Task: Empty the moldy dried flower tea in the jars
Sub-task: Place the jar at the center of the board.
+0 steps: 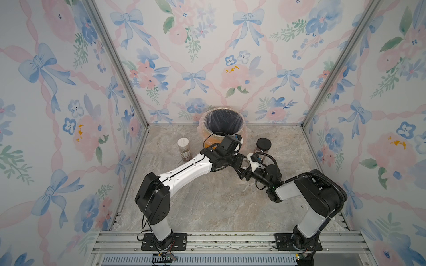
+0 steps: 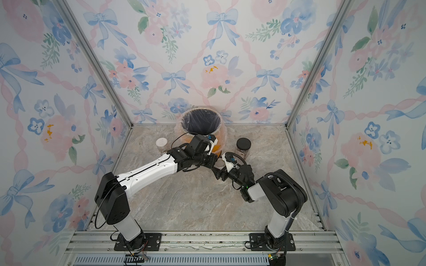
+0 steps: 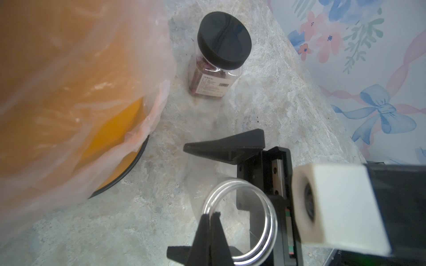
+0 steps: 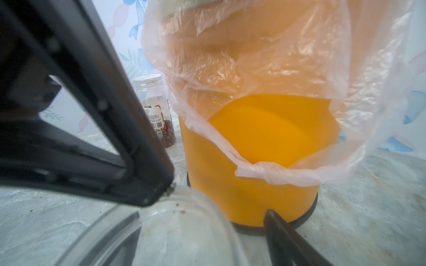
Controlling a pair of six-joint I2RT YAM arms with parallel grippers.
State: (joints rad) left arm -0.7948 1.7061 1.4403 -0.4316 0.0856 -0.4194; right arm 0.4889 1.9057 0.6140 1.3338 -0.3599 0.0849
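A clear round jar (image 3: pixel 242 221) with no lid is empty except for a few red crumbs. My left gripper (image 3: pixel 211 215) is shut on its rim, in front of the orange bin (image 1: pixel 208 138). My right gripper (image 1: pixel 244 170) stands open with one finger (image 4: pixel 288 237) on each side of this jar and a gap showing. A squarish labelled jar with a black lid (image 3: pixel 216 62) holds reddish moldy dried flower tea (image 3: pixel 199 66). A tall slim jar (image 4: pixel 153 103) left of the bin holds more of the tea (image 4: pixel 169 133).
The orange bin (image 2: pixel 184 125) with a loose plastic liner (image 4: pixel 265 69) stands against the back wall, close behind both grippers. The black-lidded jar (image 1: pixel 263 146) is just right of it and the slim jar (image 1: pixel 184 149) is left of it. Both arms cross over the marble tabletop (image 1: pixel 207 207).
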